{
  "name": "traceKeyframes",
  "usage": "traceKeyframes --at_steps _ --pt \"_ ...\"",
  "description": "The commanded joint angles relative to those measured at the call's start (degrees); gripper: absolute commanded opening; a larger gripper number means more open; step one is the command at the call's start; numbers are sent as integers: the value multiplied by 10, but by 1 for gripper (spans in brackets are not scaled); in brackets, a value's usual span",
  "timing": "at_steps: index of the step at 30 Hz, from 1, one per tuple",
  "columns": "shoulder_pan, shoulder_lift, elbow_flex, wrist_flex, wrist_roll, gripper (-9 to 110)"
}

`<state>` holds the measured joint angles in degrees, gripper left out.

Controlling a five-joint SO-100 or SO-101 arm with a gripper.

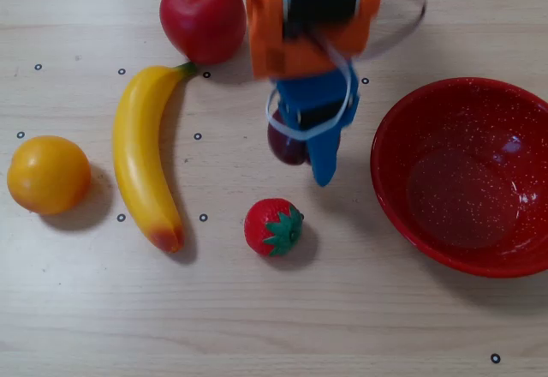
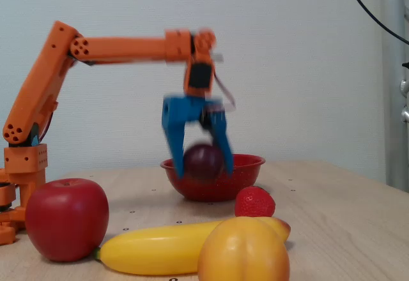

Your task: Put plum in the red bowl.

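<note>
The dark purple plum hangs in the air, clamped between the blue fingers of my gripper, well above the table in the fixed view. From overhead the plum peeks out at the left of the blue fingers, mostly covered by them; the gripper is blurred by motion. The red speckled bowl sits to the right in the overhead view, apart from the gripper, and holds nothing. In the fixed view the bowl stands behind the raised plum.
A strawberry lies just below the gripper in the overhead view. A banana, an orange fruit and a red apple lie to the left. The arm's base stands at the fixed view's left.
</note>
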<state>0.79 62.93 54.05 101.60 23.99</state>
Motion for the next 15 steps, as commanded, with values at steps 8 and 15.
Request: traceKeyframes --at_steps 8,15 --pt "13 197 -166 33 -60 0" --pt "91 288 -114 -25 -124 0"
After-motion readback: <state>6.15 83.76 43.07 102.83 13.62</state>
